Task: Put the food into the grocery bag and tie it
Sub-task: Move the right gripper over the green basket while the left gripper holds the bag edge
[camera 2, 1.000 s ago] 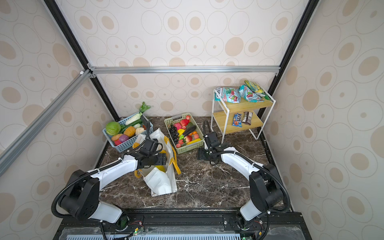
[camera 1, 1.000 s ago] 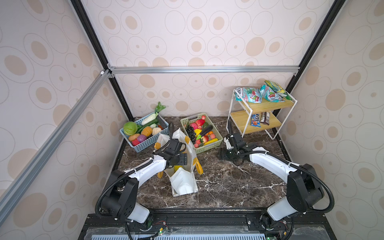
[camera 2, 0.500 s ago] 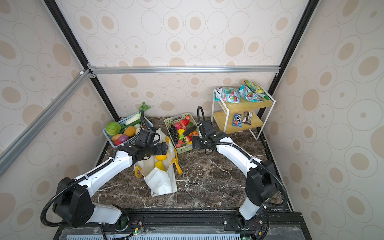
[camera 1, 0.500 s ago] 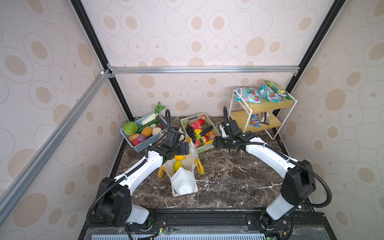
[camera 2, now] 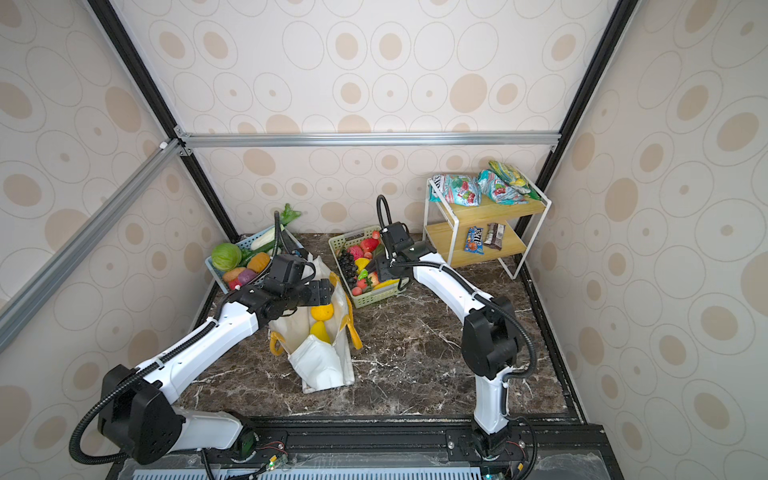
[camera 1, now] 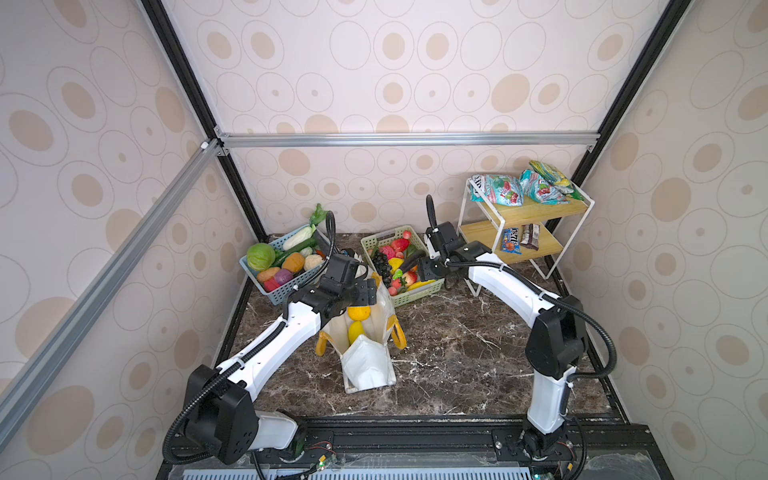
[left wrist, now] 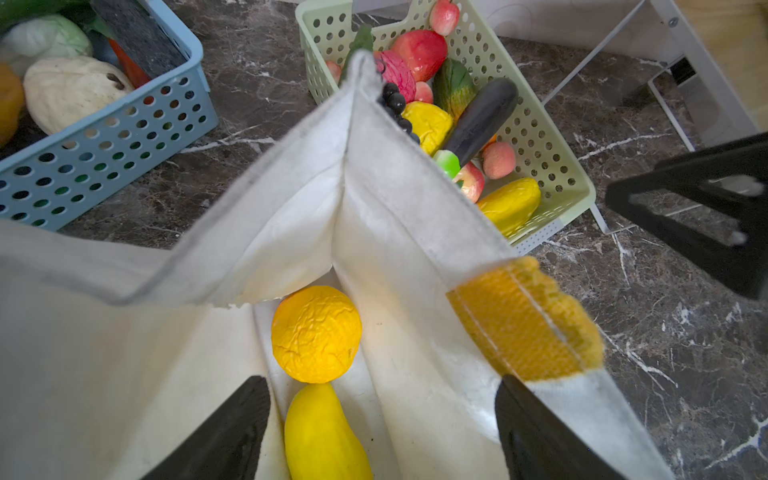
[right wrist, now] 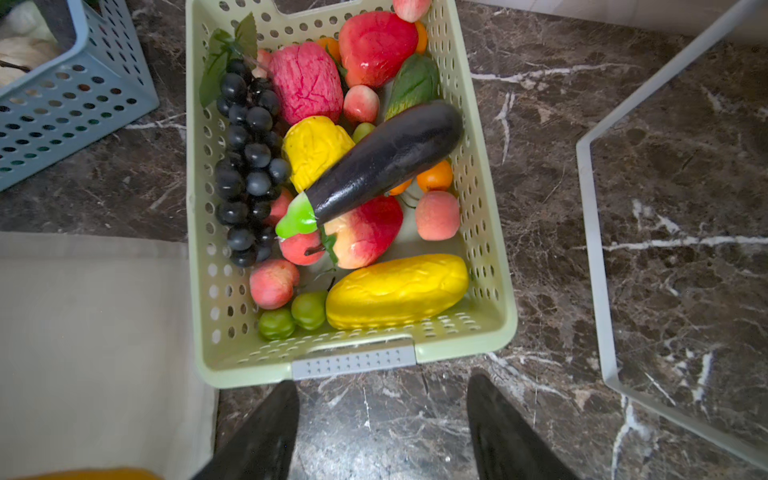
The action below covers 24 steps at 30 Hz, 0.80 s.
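The cream-white grocery bag point(camera 1: 365, 365) point(camera 2: 320, 365) stands open on the marble table, its yellow-orange handles point(left wrist: 523, 320) hanging at the sides. An orange point(left wrist: 316, 334) point(camera 1: 358, 312) and a yellow fruit point(left wrist: 322, 436) lie inside it. My left gripper point(left wrist: 380, 382) point(camera 1: 365, 291) hovers open just over the bag's mouth, holding nothing. My right gripper point(right wrist: 382, 382) point(camera 1: 428, 270) is open and empty above the near rim of the green basket point(right wrist: 353, 361). That basket holds more food: an eggplant point(right wrist: 386, 162), a long yellow fruit point(right wrist: 397, 291), black grapes point(right wrist: 249, 166) and red fruits.
A blue basket point(camera 1: 286, 291) of vegetables stands at the back left, close to the bag. A white-framed wooden shelf rack point(camera 1: 528, 232) at the back right carries snack packets point(camera 1: 498, 191) and candy bars point(camera 1: 519, 239); its frame stands near my right arm.
My left gripper has risen out of the bag's mouth, and the orange now shows inside. My right gripper has swung back and left from the table to the green basket.
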Tool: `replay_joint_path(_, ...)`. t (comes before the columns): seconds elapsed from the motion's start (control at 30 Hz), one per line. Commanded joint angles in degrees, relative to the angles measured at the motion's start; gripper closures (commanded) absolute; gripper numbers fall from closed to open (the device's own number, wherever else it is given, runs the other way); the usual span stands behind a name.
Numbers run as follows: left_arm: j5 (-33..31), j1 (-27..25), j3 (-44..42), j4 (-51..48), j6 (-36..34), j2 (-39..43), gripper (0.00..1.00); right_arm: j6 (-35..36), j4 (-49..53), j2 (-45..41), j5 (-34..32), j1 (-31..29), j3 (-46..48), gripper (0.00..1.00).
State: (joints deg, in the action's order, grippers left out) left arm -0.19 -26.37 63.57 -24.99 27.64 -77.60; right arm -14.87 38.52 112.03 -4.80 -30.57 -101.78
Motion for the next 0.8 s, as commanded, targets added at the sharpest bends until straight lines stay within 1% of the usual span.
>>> replay_joint_path(0.0, -1.51, 0.18, 1.8, -1.14, -0.83, 2.34, 0.15, 3.03, 4.67, 4.0, -0.47, -0.12, -4.39, 0.35)
replay_joint_path(0.1, -2.16, 0.18, 2.15, -1.76, -1.09, 2.77, 0.15, 3.81, 4.81, 6.65, -0.08, -0.16, -6.55, 0.39)
replay_joint_path(0.2, -2.67, 0.2, 2.34, -1.76, -1.27, 2.77, 0.14, 4.06, 4.85, 8.93, 0.87, -0.13, -7.62, 0.46)
replay_joint_path(0.33, -2.36, 0.18, 2.36, -1.55, -0.96, 2.07, 0.14, 4.02, 4.99, 10.88, 2.16, -0.13, -7.35, 0.56)
replay_joint_path(0.47, -2.36, 0.18, 2.52, -1.37, -0.83, 1.77, 0.14, 4.57, 4.72, 11.37, 2.43, -0.17, -5.77, 0.61)
replay_joint_path(0.57, -2.46, 0.2, 2.81, -1.29, -0.67, 1.43, 0.14, 5.06, 4.54, 11.23, 2.93, -0.01, -4.56, 0.65)
replay_joint_path(0.77, -2.6, 0.18, 2.87, -1.26, -0.39, 1.28, 0.14, 6.58, 4.85, 10.34, 4.67, 0.64, -1.67, 0.67)
